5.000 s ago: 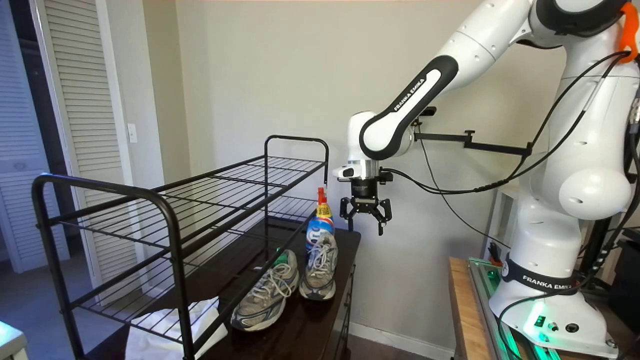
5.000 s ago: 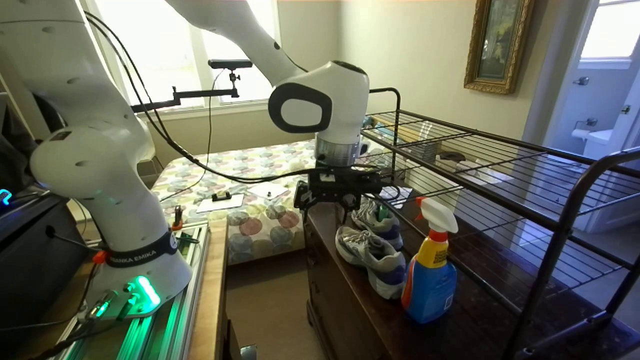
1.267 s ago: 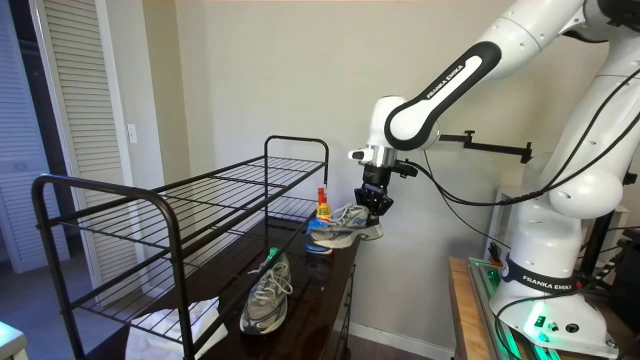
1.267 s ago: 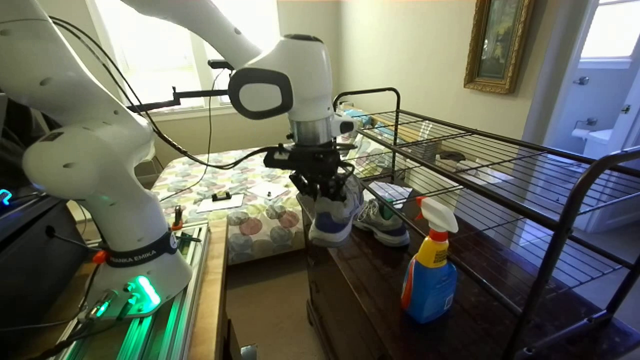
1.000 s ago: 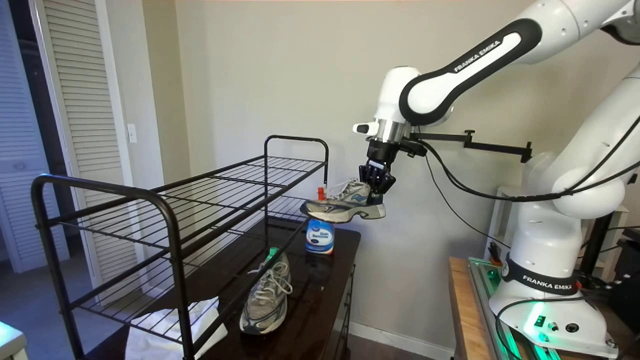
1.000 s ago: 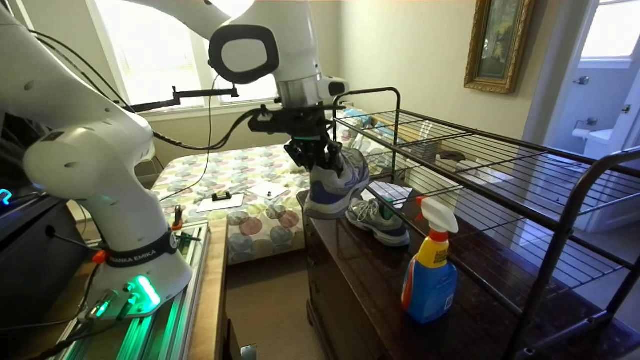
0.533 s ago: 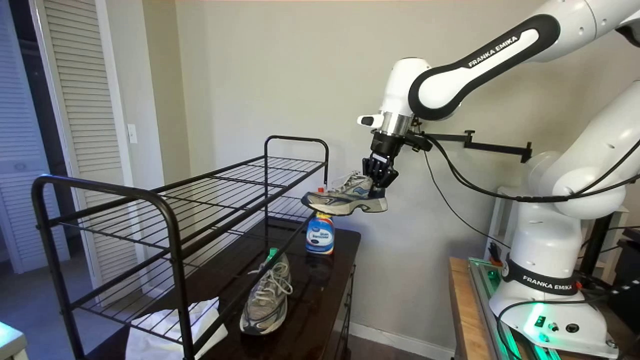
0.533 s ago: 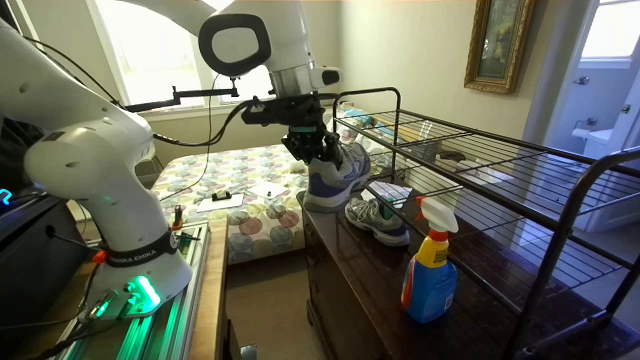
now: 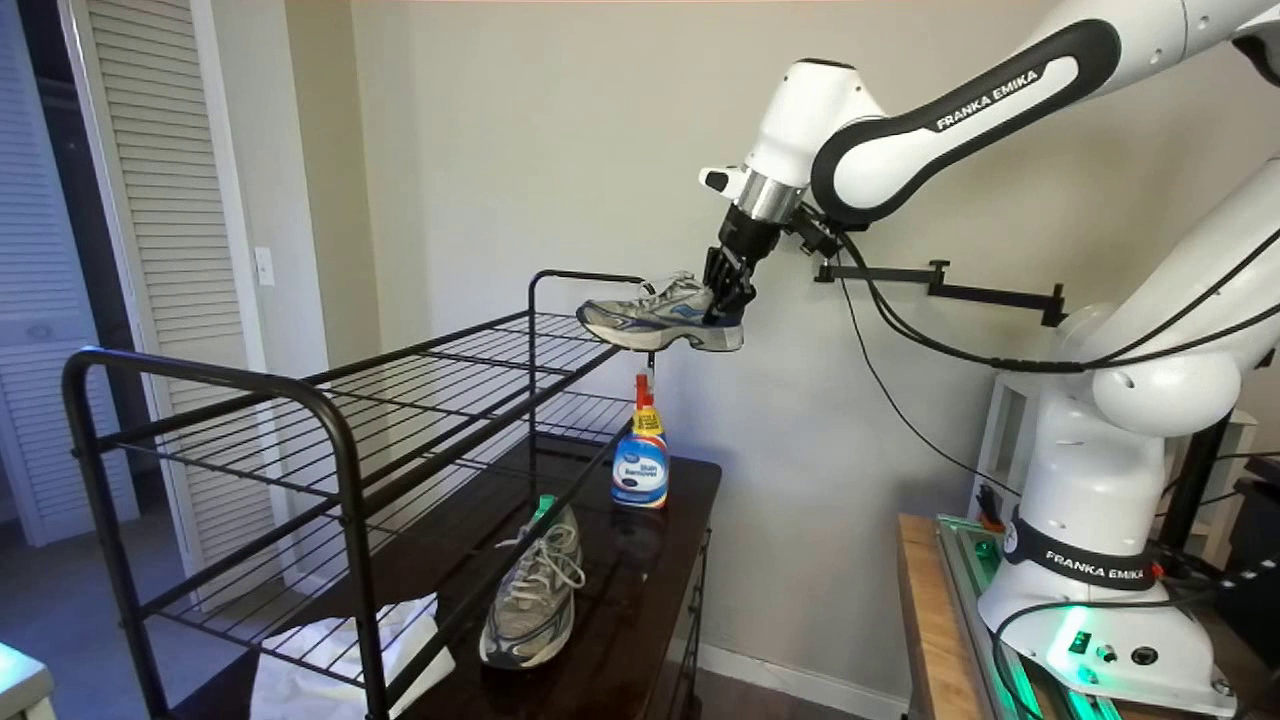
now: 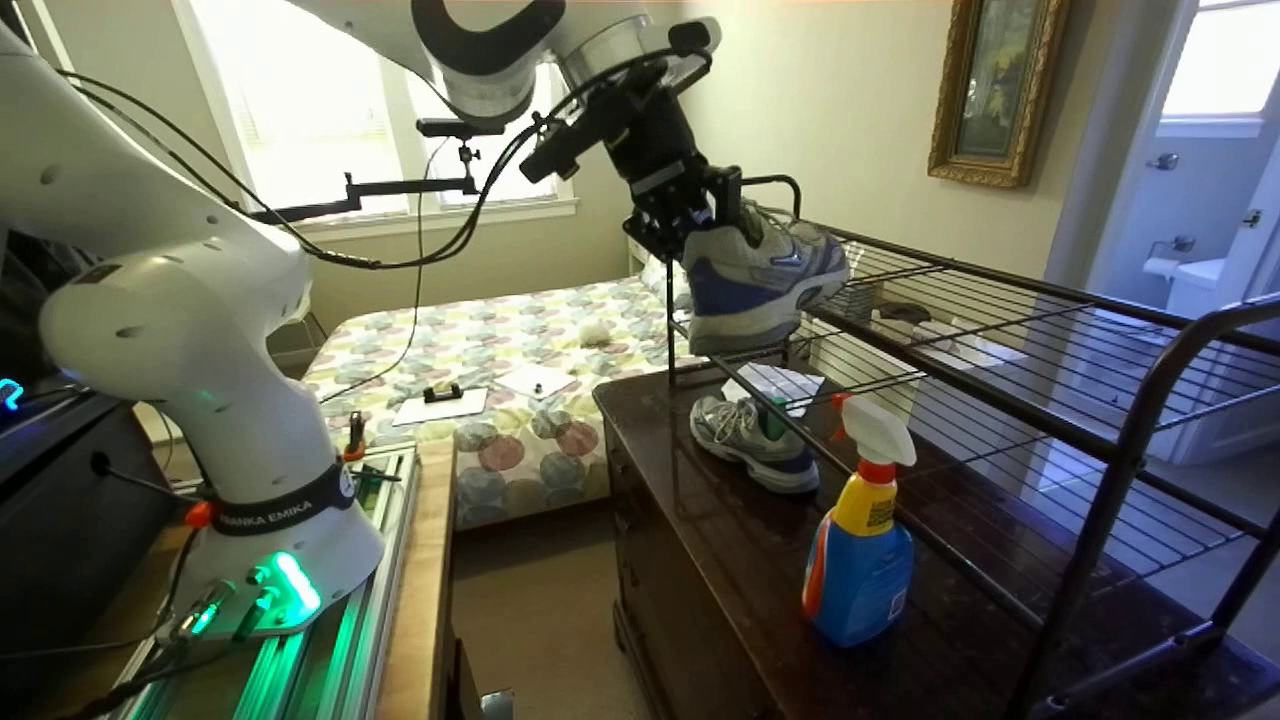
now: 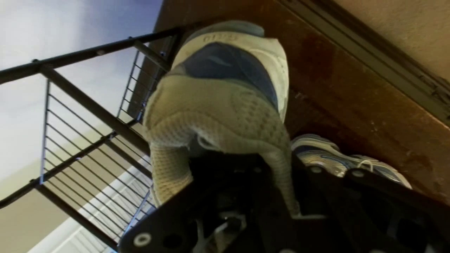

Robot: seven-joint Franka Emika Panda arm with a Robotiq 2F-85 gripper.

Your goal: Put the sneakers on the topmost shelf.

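Observation:
One grey-and-white sneaker hangs in the air at the far end of the rack, about level with the topmost shelf. My tilted gripper is shut on the heel-side collar; in the wrist view a finger sits inside the shoe and one outside. The toe points toward the rack and overlaps the shelf's long front rail in both exterior views; whether it touches, I cannot tell. The second sneaker stands on the dresser below, partly behind a lower rail, and shows beside my gripper in the wrist view.
A blue spray bottle stands on the dark dresser below the held shoe. The rack's end hoop rises just behind the toe. White cloth lies under the rack's near end. A bed is beyond the dresser.
Five seconds ago both sneakers stood on the dresser and my gripper was open. It has since gripped one and lifted it; lately the shoe rose toward the rack while the hand tilted.

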